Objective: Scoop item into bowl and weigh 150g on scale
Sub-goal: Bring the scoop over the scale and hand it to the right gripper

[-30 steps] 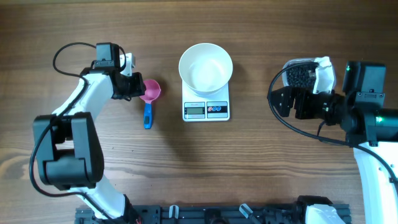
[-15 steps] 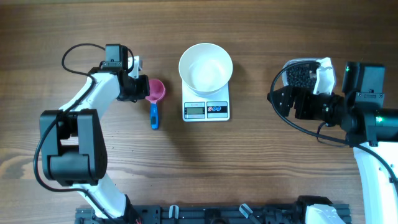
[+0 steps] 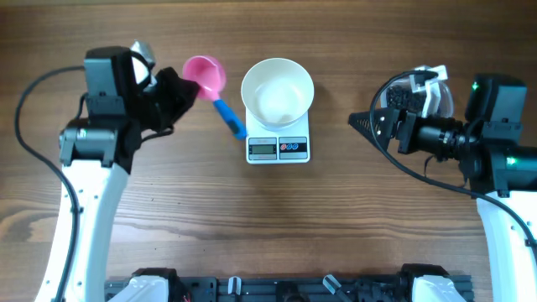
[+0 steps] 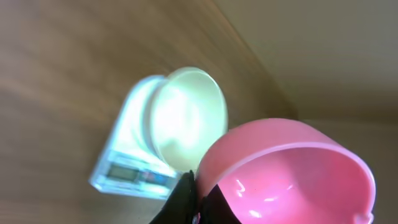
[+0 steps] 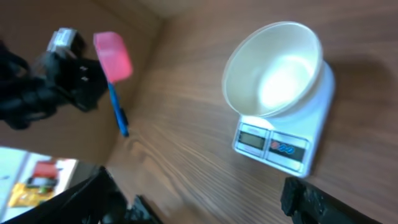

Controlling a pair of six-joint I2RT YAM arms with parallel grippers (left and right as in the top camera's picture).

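Wooden table (image 3: 252, 218) | white bowl (image 3: 278, 91) sits on scale (image 3: 278, 144), upper centre | left gripper (image 3: 183, 86) clamped tight on pink scoop (image 3: 205, 74), upper left | right gripper (image 5: 196, 183) fingers spread wide, right side | black beads (image 3: 404, 101) heaped in clear tub (image 3: 417, 75), upper right

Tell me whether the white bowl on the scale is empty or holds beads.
Empty. The bowl is bare white inside in both the overhead and right wrist views; nothing lies in it.
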